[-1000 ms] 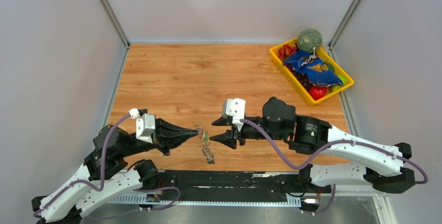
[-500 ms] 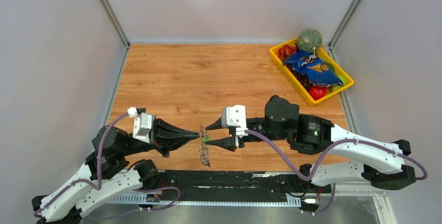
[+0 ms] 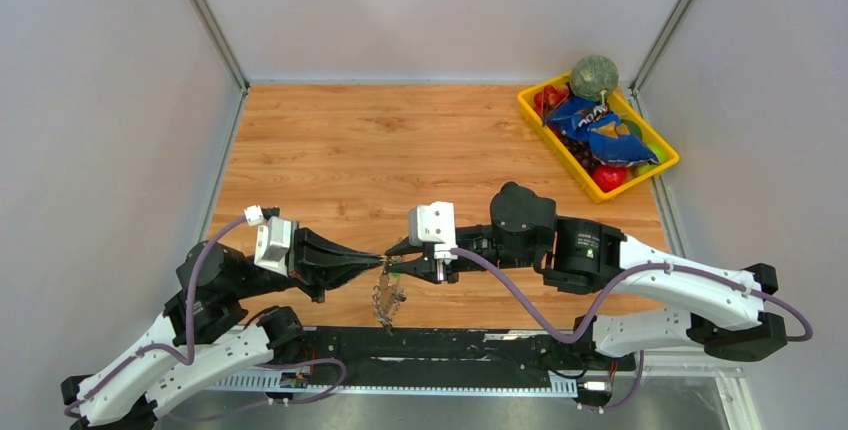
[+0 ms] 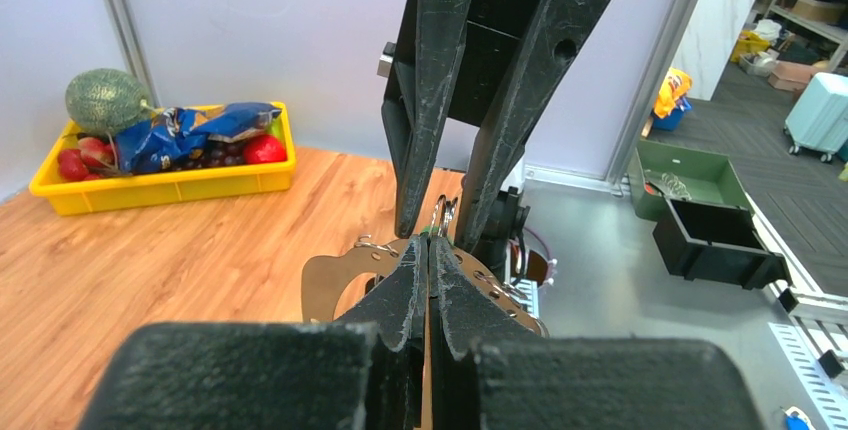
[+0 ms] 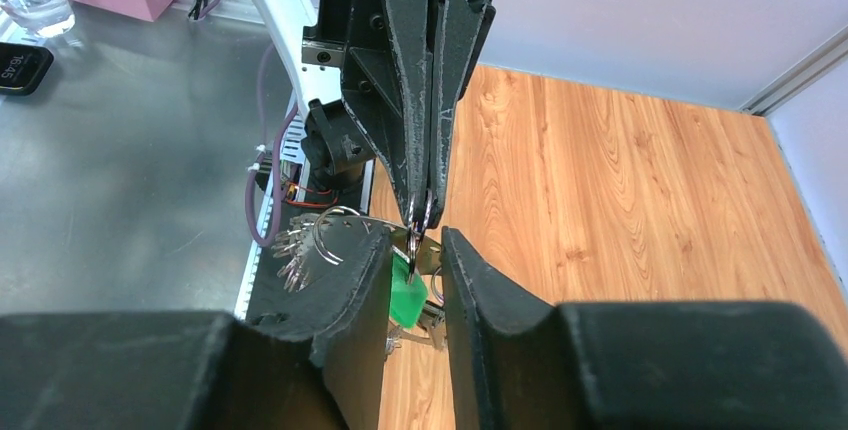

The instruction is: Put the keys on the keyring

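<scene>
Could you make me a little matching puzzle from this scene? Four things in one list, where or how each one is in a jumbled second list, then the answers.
Things
1. left gripper
2. right gripper
3. green tag
4. yellow tray

Place or state
A. at the far right corner of the table, filled with food
B. fingers pinched shut on the keyring
C. fingers standing apart
D. between the right gripper's fingers

Pairs: 1-B, 2-C, 3-D, 4-A
</scene>
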